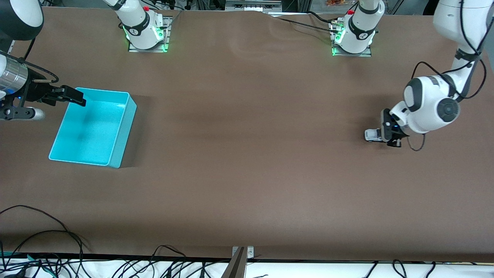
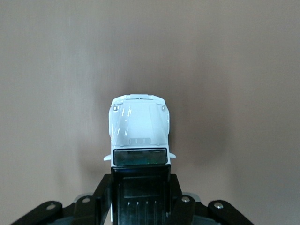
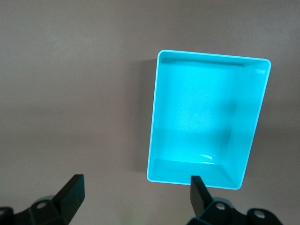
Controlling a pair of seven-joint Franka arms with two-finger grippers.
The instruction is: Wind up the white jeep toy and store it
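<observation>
The white jeep toy (image 1: 372, 134) is down at the table surface near the left arm's end. My left gripper (image 1: 390, 137) is shut on its black rear section. In the left wrist view the jeep's white hood (image 2: 139, 126) points away from the gripper (image 2: 140, 190), and the fingers (image 2: 104, 190) press on both sides of the black rear. My right gripper (image 1: 73, 96) is open and empty, up over the rim of the turquoise bin (image 1: 115, 139) at the right arm's end. In the right wrist view the gripper (image 3: 136, 187) is wide open, with the empty bin (image 3: 206, 117) below it.
The brown table cloth (image 1: 247, 154) spans the whole space between the bin and the jeep. Loose black cables (image 1: 46, 247) lie along the table edge nearest the front camera. The arm bases (image 1: 146, 34) stand at the edge farthest from it.
</observation>
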